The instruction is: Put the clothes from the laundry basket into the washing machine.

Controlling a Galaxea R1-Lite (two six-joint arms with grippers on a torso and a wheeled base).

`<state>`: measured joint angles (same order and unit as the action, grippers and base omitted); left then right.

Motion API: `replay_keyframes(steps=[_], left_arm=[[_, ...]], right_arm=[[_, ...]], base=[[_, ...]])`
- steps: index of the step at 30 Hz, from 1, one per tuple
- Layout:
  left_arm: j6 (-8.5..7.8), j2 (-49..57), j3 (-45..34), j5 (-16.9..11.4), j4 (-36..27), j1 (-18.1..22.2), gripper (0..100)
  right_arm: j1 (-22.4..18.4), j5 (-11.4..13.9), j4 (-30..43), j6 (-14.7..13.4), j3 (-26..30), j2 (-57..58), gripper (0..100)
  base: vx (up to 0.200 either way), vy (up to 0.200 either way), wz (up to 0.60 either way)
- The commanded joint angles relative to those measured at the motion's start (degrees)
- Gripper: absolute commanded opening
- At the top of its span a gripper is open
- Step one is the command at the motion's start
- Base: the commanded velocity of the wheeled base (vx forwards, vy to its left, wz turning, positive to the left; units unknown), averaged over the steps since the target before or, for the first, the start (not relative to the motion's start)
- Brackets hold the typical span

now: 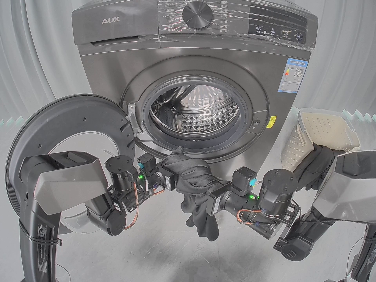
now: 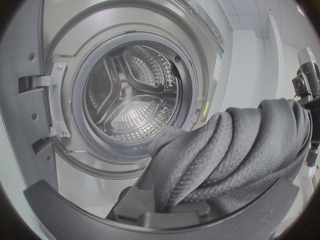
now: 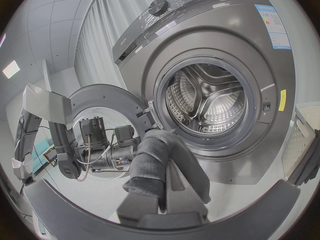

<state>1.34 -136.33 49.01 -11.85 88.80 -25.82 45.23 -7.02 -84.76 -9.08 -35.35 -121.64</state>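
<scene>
The dark garment [image 1: 192, 175] hangs bunched between the two tools, just below and in front of the drum [image 1: 196, 106] mouth, with a long tail drooping toward the floor. The left tool [image 1: 176, 179] is clamped on one end and the right tool [image 1: 209, 198] on the other, but the right grip is starting to open. To load it well, the arms should rise together until the bundle clears the bottom of the opening, push well into the drum, and only then let go. The hanging tail could snag there, so a deep reach matters. The door [image 1: 66, 126] stands wide open at the left, out of the way. The basket [image 1: 329, 128] at the right has another dark piece [image 1: 317, 163] draped over its edge.
</scene>
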Motion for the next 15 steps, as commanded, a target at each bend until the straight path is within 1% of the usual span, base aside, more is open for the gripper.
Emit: replay_keyframes(steps=[1,3,4,7,10,12,13,14,15], left_arm=[[0.33,1.8,-1.1,0.1,0.1,-0.5,0],[0.5,2.5,-1.8,0.2,0.1,-0.9,0],[0.86,3.0,-2.3,0.2,0.1,-1.1,0],[2.61,5.0,-4.7,0.2,0.1,-1.6,0],[4.64,7.8,-7.9,0.2,0.1,-2.1,0],[5.25,9.9,-10.2,0.2,0.1,-2.1,0],[5.34,10.0,-10.4,0.2,0.1,-2.1,0],[5.51,11.8,-12.5,0.2,0.1,-2.1,0],[5.69,12.8,-13.6,0.2,0.1,-2.1,0]], right_arm=[[0.2,-0.1,-0.1,-0.1,0.0,-0.4,100],[0.3,-0.2,-0.1,-0.2,0.2,-0.3,100],[0.2,-0.1,-0.1,-0.4,0.4,-0.3,100],[-0.1,-0.1,0.0,-0.4,1.6,-0.1,100],[-0.2,-0.1,0.1,-0.3,4.9,0.1,100],[-0.2,0.3,0.1,-0.1,7.6,0.1,100],[-0.2,0.3,0.1,-0.1,7.8,0.1,100],[-0.3,0.5,0.1,0.0,10.7,0.2,100],[-0.3,0.6,0.1,0.0,12.2,0.2,100]], base=[[0.0,0.0,0.0],[0.0,0.0,0.0],[0.0,0.0,0.0],[0.0,0.0,0.0],[0.0,0.0,0.0],[0.0,0.0,0.0],[0.0,0.0,0.0],[0.0,0.0,0.0],[0.0,0.0,0.0]])
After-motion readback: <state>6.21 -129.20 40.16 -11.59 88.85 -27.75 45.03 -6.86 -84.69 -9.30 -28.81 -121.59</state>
